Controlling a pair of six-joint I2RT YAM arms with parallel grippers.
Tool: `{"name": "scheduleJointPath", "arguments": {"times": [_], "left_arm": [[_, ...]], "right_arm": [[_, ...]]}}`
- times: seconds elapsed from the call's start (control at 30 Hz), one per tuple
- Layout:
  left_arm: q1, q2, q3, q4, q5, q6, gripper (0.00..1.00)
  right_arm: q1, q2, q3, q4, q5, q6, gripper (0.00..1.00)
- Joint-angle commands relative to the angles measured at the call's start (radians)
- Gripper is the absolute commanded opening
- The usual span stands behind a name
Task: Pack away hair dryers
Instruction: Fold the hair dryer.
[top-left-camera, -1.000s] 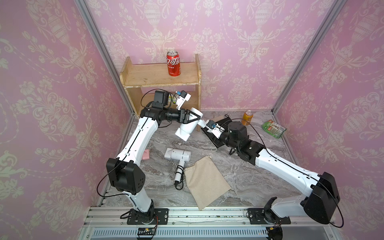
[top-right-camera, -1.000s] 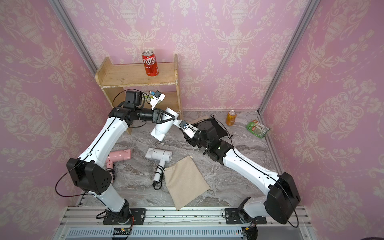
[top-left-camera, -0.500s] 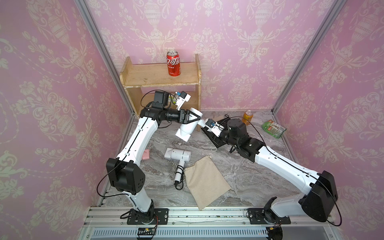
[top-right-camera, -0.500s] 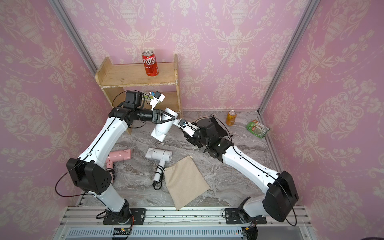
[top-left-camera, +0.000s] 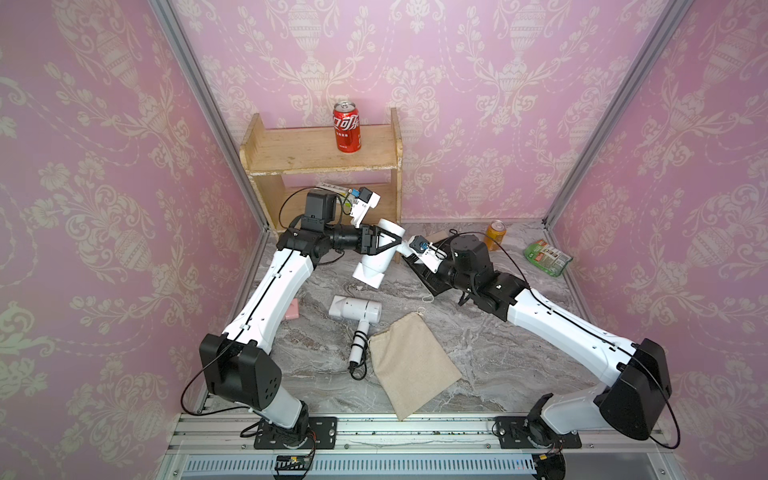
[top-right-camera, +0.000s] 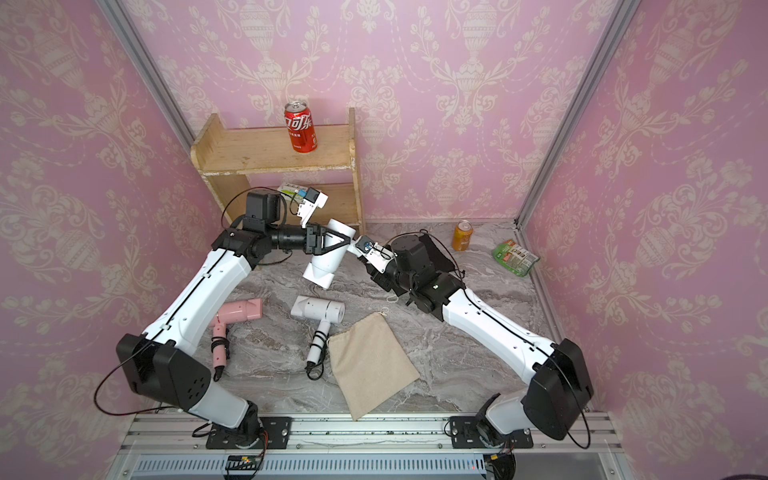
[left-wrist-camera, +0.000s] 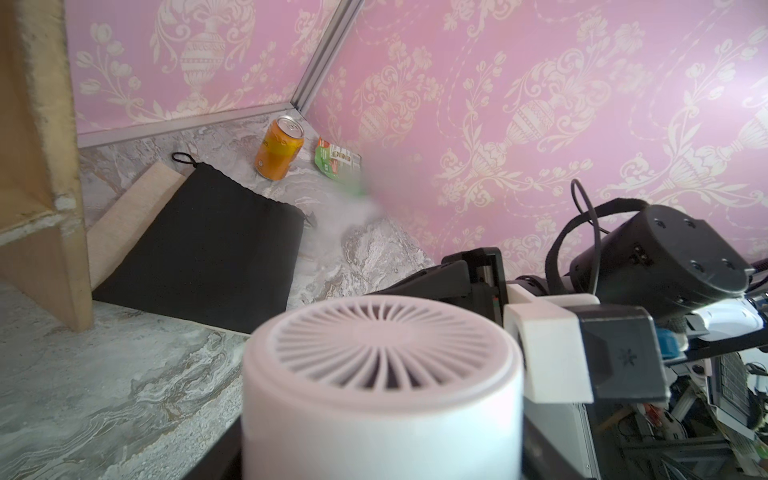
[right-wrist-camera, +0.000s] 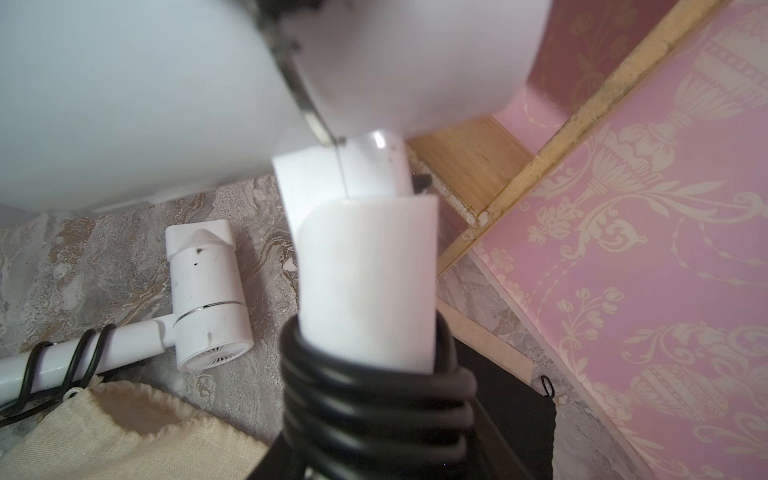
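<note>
Presently, white hair dryer (top-left-camera: 374, 268) aloft — left gripper (top-left-camera: 388, 244) clamps barrel (left-wrist-camera: 382, 374), right gripper (top-left-camera: 405, 248) pinches handle (right-wrist-camera: 368, 282) — likely fold next, then black pouch (left-wrist-camera: 208, 245).

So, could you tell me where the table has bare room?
The widest bare marble lies right of the beige pouch, up to the right arm; more between that arm and the green packet. A narrow strip separates the pink dryer from the lying white dryer. Crowded: around the lifted dryer, black pouch and shelf.
</note>
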Motion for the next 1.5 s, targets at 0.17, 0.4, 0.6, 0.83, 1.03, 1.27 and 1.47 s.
{"name": "scheduleJointPath", "arguments": {"times": [0.17,0.4,0.6,0.83,1.03,1.27,1.47], "left_arm": [[-0.09,-0.08,-0.178,0.331,-0.169,-0.177,0.29],[-0.149,-0.111,-0.261,0.394,-0.349,-0.155,0.29],[-0.17,-0.13,-0.362,0.522,-0.449,-0.181,0.35],[-0.177,-0.116,-0.394,0.578,-0.45,-0.202,0.4],[-0.177,-0.113,-0.398,0.567,-0.491,-0.188,0.43],[-0.175,-0.1,-0.385,0.559,-0.557,-0.175,0.48],[-0.174,-0.086,-0.351,0.533,-0.567,-0.177,0.5]], "right_arm": [[0.025,0.067,0.209,0.132,0.091,0.401,0.33],[0.031,0.144,0.376,-0.005,0.181,0.744,0.33],[0.031,0.163,0.406,0.028,0.126,0.976,0.36],[0.037,0.176,0.39,0.034,0.041,0.993,0.39],[0.034,0.104,0.287,0.002,0.099,0.914,0.62],[0.029,0.035,0.188,-0.086,0.154,0.848,0.69],[-0.022,-0.051,0.052,-0.116,0.186,0.849,0.69]]}}
